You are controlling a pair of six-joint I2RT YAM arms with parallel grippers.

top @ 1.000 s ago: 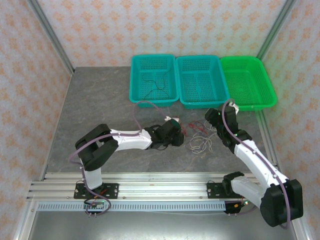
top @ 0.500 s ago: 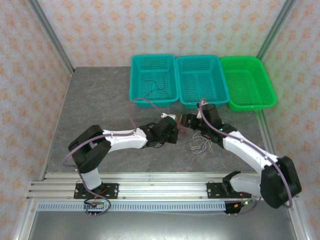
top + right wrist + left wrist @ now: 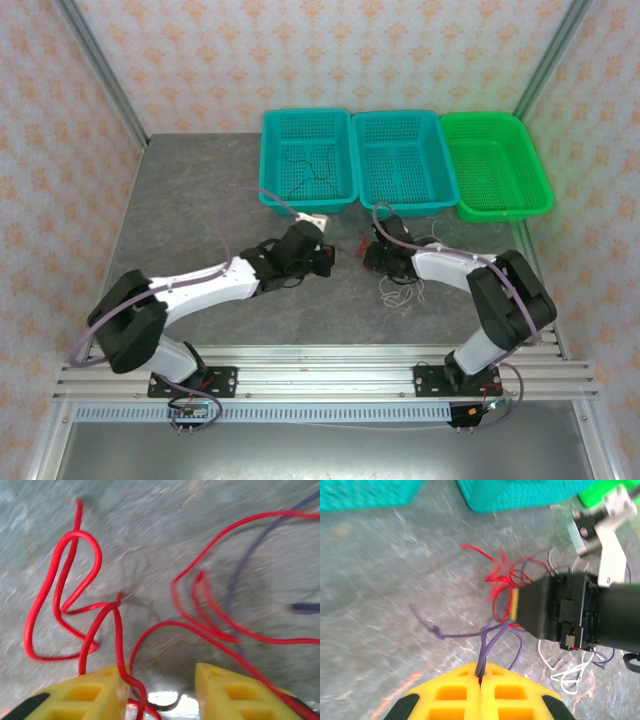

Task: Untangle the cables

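At mid-frame on the tabletop (image 3: 190, 210), the cables (image 3: 398, 288) lie tangled, light, limp and probably slippery: the left tool (image 3: 480, 672) is pressed together on a purple strand (image 3: 483, 652), the right tool (image 3: 160, 680) spread astride the red wire (image 3: 118, 630), each likely best pinched near a loose end.

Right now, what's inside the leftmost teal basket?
The leftmost teal basket holds a thin black cable, lying loosely bent across the mesh floor. Nothing else can be seen on the floor. The basket's near wall may hide a narrow strip of floor along the front.
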